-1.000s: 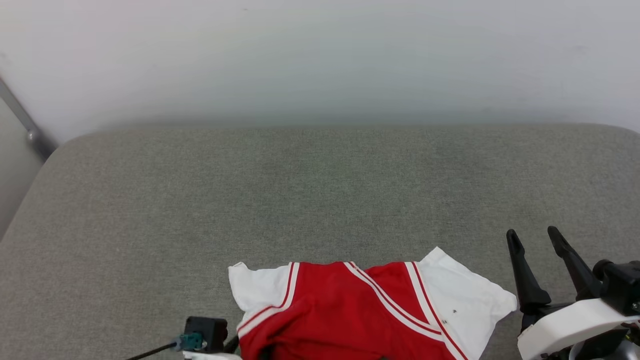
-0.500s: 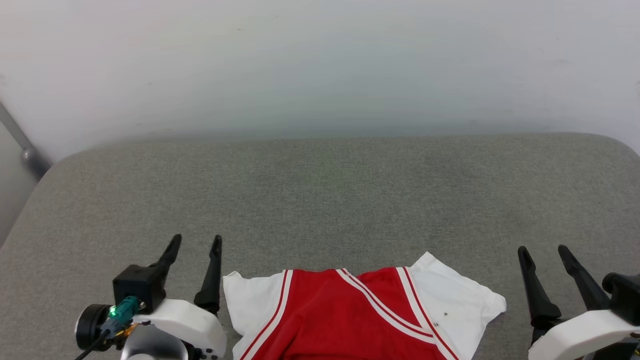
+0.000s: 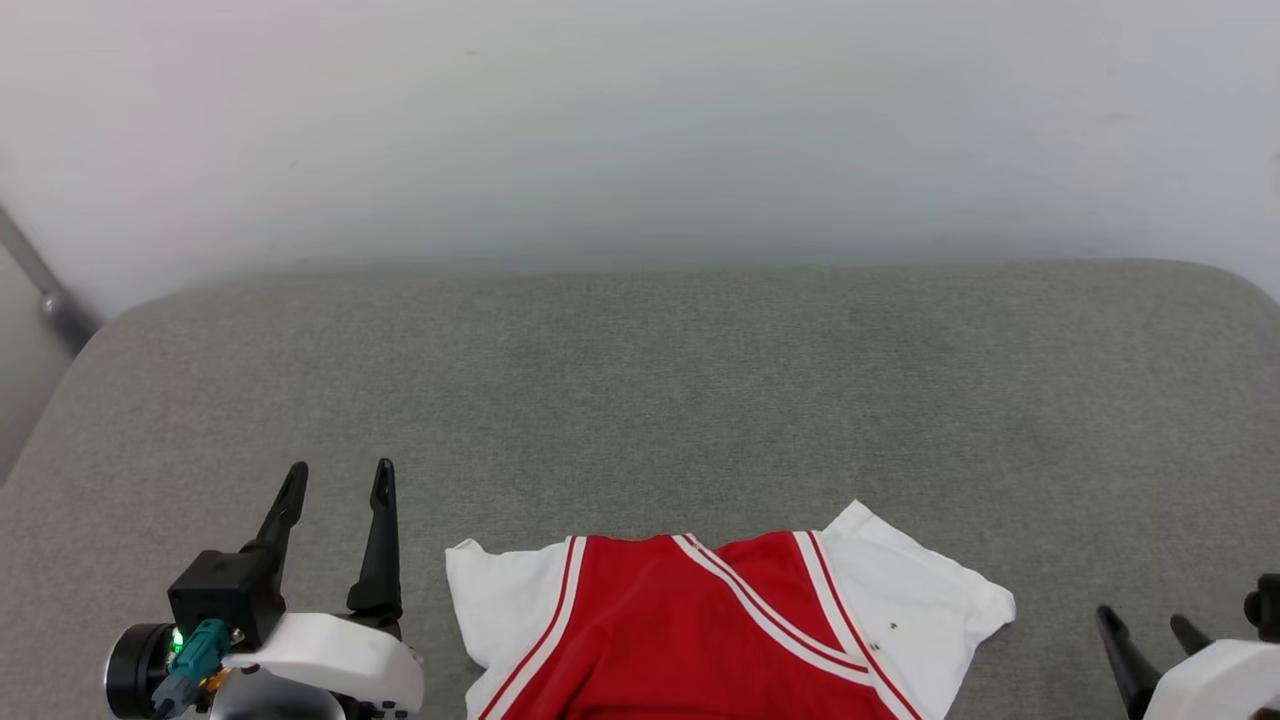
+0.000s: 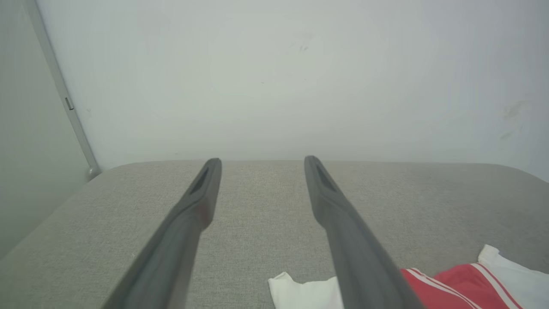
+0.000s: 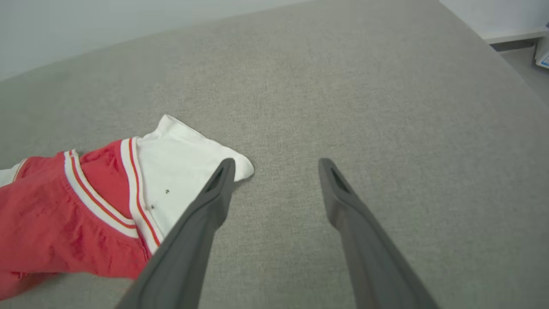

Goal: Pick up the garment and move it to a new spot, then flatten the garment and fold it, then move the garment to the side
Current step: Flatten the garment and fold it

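The garment (image 3: 700,630), a red jersey with short white sleeves and red-and-white striped trim, lies flat on the grey cushioned surface (image 3: 640,400) at the bottom centre of the head view, its lower part cut off by the frame edge. My left gripper (image 3: 340,480) stands open just left of its white sleeve, holding nothing. My right gripper (image 3: 1145,620) is open at the lower right, apart from the other sleeve. The left wrist view shows open fingers (image 4: 201,189) and the garment (image 4: 454,283) low right. In the right wrist view the garment (image 5: 85,206) lies left of the gripper (image 5: 276,165).
A pale wall (image 3: 640,120) rises behind the grey surface. A metal bar (image 3: 45,285) slants at the far left. In the right wrist view the surface's edge and a bit of floor (image 5: 519,56) show at the upper right. Wide bare cushion lies beyond the garment.
My left gripper has come up beside the garment's left sleeve and drifted left. My right gripper has dropped toward the lower right corner. The head view shifted slightly; the garment lies flatter.
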Tool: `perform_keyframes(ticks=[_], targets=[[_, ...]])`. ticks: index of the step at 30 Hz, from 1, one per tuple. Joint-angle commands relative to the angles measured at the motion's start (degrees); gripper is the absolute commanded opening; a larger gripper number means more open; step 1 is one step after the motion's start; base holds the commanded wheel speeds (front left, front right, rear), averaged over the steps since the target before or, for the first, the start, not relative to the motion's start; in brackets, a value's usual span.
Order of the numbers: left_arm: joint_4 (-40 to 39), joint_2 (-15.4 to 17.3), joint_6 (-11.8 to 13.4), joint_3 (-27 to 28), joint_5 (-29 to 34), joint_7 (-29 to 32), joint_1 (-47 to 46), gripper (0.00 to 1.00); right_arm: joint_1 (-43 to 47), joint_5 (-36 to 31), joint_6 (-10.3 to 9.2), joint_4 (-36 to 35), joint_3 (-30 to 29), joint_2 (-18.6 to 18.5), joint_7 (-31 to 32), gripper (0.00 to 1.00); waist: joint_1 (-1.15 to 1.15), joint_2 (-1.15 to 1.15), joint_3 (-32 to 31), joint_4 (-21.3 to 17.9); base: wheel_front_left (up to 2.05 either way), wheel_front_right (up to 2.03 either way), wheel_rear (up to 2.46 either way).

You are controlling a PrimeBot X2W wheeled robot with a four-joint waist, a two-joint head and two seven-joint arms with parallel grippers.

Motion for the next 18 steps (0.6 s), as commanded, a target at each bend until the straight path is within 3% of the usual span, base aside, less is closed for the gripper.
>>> perform_keyframes(ticks=[1, 8, 18], targets=[[0.02, -0.31, -0.05, -0.01, 0.16, -0.42, 0.69, 1.0, -1.57, 1.03, -0.02, 1.19, -0.41, -1.28, 3.81, 1.0, 0.0, 0.0, 0.3, 0.52, 0.0, 0.0, 0.0], [0.52, -1.95, -0.63, -0.6, 0.48, -1.42, 0.02, 1.0, -7.27, 5.8, -0.02, 7.95, 0.44, -6.14, 21.07, 1.0, 0.0, 0.0, 1.4, 2.81, 0.0, 0.0, 0.0], [1.6, -4.16, -2.21, -2.02, 1.18, -1.81, -4.32, 1.0, -16.87, 8.57, -0.02, 17.56, 3.11, -8.19, 26.49, 1.0, 0.0, 0.0, 7.21, 6.87, 0.0, 0.0, 0.0]])
